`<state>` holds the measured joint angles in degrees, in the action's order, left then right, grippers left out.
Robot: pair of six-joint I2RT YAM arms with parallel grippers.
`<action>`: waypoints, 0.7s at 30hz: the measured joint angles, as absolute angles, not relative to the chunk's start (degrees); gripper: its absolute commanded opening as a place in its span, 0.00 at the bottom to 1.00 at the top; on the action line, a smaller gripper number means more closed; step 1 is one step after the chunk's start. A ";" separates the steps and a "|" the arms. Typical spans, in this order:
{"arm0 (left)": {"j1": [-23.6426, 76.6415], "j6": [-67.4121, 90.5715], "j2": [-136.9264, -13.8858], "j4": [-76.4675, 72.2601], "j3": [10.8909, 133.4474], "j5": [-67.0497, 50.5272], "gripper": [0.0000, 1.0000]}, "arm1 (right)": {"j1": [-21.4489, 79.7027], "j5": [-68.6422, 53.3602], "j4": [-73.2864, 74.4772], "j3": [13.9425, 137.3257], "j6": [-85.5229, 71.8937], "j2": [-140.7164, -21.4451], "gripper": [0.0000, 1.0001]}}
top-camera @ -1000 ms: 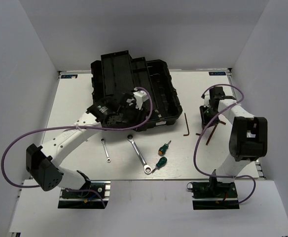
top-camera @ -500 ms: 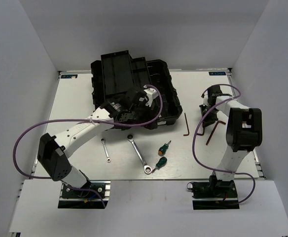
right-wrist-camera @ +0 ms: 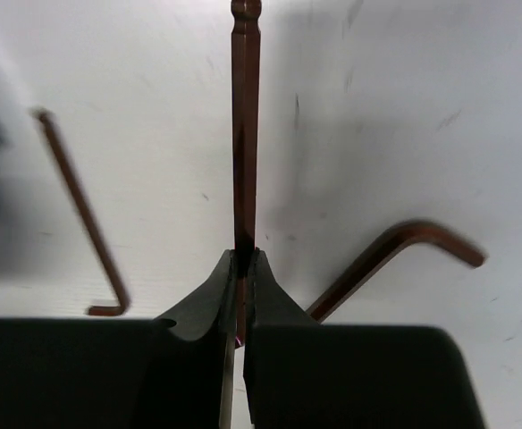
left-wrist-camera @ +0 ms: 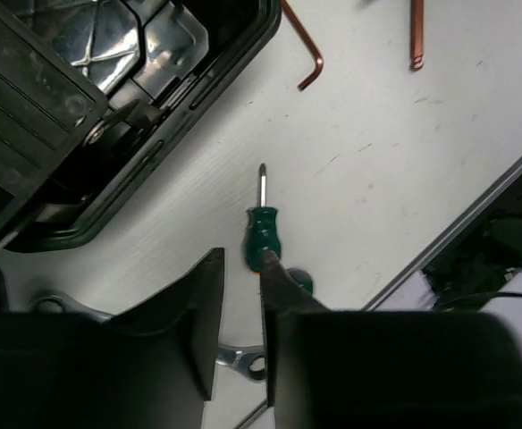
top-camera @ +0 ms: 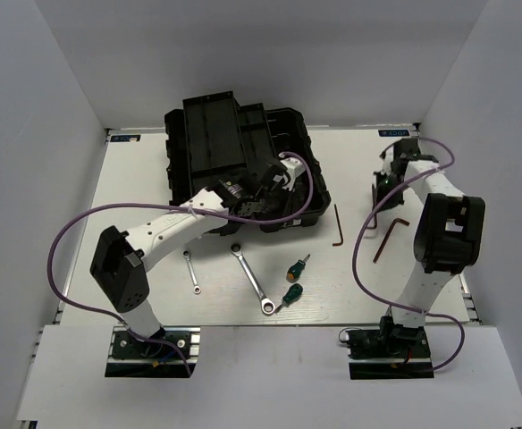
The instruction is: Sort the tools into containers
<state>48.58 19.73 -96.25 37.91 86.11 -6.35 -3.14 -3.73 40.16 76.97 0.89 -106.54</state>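
Since the thin, stiff hex key (right-wrist-camera: 246, 134) looked light, slick and likely to swivel, the right gripper (right-wrist-camera: 243, 255) was pinched shut on its straight shank, well apart from the toolbox (top-camera: 310, 174), while the left gripper (left-wrist-camera: 241, 259) hung slightly parted and empty near a screwdriver (left-wrist-camera: 262, 234)

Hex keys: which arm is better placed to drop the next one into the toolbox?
Right. The right hand is shut on one hex key, with two more lying beside it. The left hand is empty, near the toolbox and a green screwdriver, away from the hex keys.
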 measured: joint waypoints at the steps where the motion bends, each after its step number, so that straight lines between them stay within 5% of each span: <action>1: 48.62 19.68 -96.23 37.71 86.17 -6.33 0.26 | -3.46 -4.97 40.47 79.55 1.37 -106.48 0.00; 9: 48.66 19.59 -96.23 36.64 87.02 -6.46 0.24 | -2.70 -23.40 41.25 93.51 2.66 -103.22 0.00; 21: 49.98 19.79 -100.66 36.51 92.99 -8.54 0.59 | 10.87 -39.16 42.33 105.27 0.34 -112.03 0.00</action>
<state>49.98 19.79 -100.66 36.51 92.99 -8.54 10.87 -39.16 42.33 105.27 0.34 -112.03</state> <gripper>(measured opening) 0.575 0.034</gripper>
